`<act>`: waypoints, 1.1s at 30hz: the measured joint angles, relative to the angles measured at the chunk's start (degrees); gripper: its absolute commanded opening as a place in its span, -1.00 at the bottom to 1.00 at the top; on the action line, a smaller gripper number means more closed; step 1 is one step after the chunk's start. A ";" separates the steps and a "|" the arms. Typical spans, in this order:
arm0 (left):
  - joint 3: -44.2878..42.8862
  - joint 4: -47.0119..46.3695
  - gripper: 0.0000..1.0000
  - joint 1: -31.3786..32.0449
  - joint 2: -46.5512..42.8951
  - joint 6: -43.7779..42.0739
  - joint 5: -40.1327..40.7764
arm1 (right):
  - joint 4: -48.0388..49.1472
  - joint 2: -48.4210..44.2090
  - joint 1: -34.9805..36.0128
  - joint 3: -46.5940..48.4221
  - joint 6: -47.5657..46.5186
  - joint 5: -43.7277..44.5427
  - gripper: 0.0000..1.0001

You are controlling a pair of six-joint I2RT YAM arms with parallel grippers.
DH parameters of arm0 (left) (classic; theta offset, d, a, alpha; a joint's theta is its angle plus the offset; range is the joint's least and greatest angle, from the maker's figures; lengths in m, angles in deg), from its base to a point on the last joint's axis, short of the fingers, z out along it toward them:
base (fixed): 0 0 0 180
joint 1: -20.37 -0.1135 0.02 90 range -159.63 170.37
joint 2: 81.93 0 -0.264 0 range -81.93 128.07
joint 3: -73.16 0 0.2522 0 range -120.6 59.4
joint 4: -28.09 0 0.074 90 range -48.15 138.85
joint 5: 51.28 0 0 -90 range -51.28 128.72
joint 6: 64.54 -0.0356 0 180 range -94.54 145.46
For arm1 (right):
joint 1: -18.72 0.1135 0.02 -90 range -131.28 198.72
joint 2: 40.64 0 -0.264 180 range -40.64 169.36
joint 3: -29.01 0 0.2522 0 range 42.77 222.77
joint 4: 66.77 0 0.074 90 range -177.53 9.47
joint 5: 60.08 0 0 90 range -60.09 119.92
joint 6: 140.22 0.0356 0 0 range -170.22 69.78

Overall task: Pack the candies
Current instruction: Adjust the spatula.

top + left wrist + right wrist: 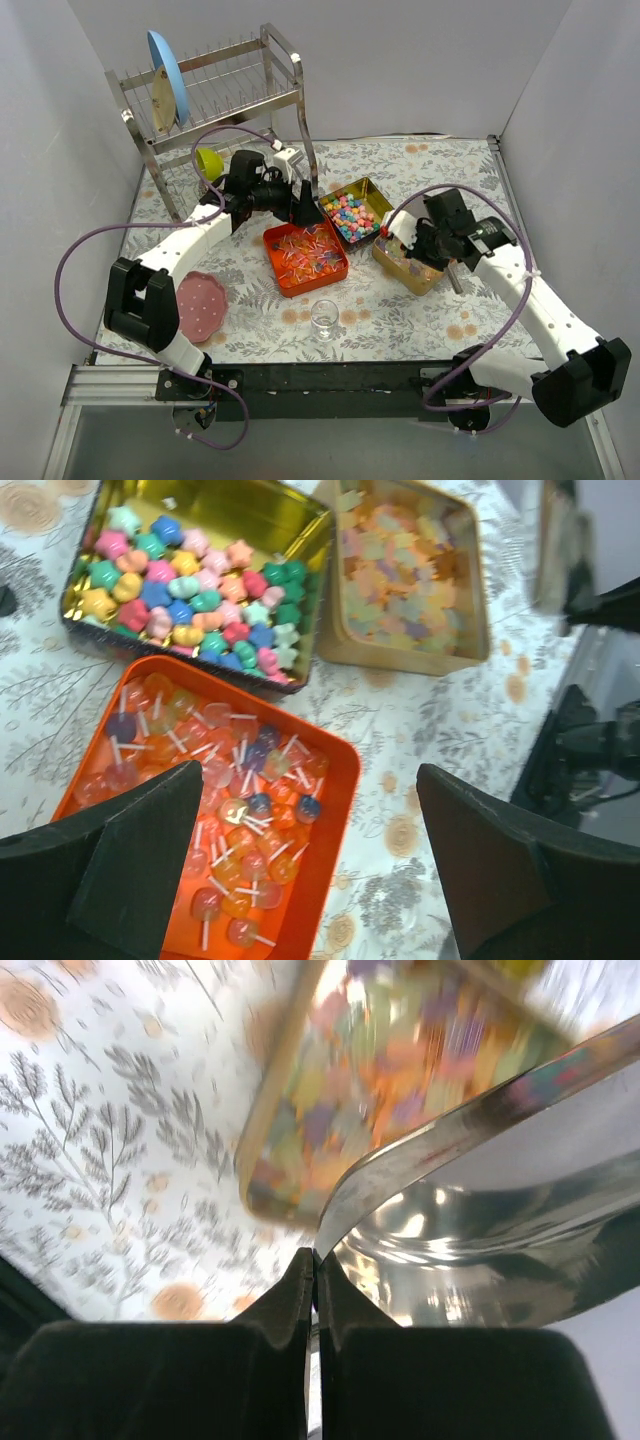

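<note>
You've three containers of candies: orange tray, dark tin, gold tin. One each: glass, scoop, rack, bowl; three plates.

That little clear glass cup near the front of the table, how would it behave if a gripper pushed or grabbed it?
The small clear glass cup stands upright and looks empty, so it is probably light and may slide on the floral tablecloth or tip if pushed high. Its smooth wall likely slips in a grip and could break if dropped.
</note>
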 measured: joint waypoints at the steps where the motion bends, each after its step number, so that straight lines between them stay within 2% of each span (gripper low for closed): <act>1: -0.52 -0.17 0.74 -0.22 0.00 0.90 -1.75 | 1.84 -0.85 2.36 -0.68 -2.10 -0.35 -0.97; 7: -1.46 -3.32 0.71 -1.38 1.22 8.85 -11.54 | 10.69 -2.16 12.83 -5.03 -12.66 0.09 -0.97; 12: -1.75 -6.51 0.69 -1.22 3.50 13.62 -16.15 | 15.69 -1.42 18.93 -7.76 -19.30 2.34 -0.97; 22: -1.88 -10.12 0.55 0.00 4.31 18.53 -19.63 | 21.55 4.02 22.49 -7.54 -23.91 5.75 -0.97; 33: -2.10 -11.76 -0.08 0.42 8.61 22.14 -18.62 | 25.97 5.92 25.99 -6.69 -25.57 7.04 -0.97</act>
